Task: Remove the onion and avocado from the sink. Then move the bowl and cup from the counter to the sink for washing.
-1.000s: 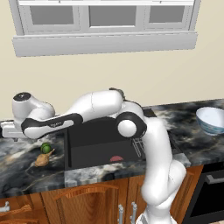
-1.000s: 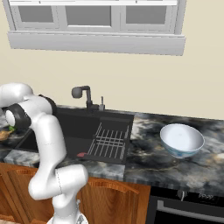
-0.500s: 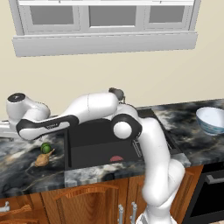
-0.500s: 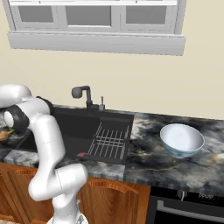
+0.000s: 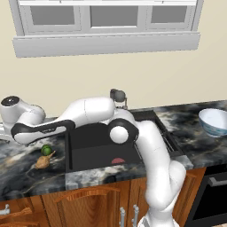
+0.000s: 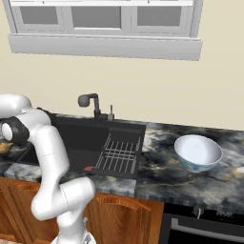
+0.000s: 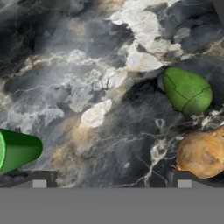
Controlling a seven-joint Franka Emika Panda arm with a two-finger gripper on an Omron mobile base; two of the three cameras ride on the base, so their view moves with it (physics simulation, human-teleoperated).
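The avocado [image 5: 45, 150] and the onion [image 5: 42, 162] lie side by side on the counter [image 5: 20, 177] left of the sink [image 5: 99, 148]. In the hand view the avocado [image 7: 187, 90] and the onion [image 7: 202, 153] are at the right. The green cup [image 7: 17, 149] is at the left edge. My gripper [image 7: 111, 181] hangs open over bare marbled counter [image 7: 105, 87] between them, holding nothing. The arm reaches far left across the sink. The white-blue bowl [image 5: 215, 122] stands on the counter right of the sink, the same bowl [image 6: 198, 152] showing in the right base view.
A dark faucet [image 6: 90, 101] stands behind the sink [image 6: 81, 140], and a wire rack [image 6: 119, 153] fills the basin's right part. A small red thing [image 5: 117, 160] lies on the basin floor. Brown cabinets run below and a window above.
The hand has drifted a little further left along the counter. Onion, avocado and bowl have stayed put, and the jaws have stayed open.
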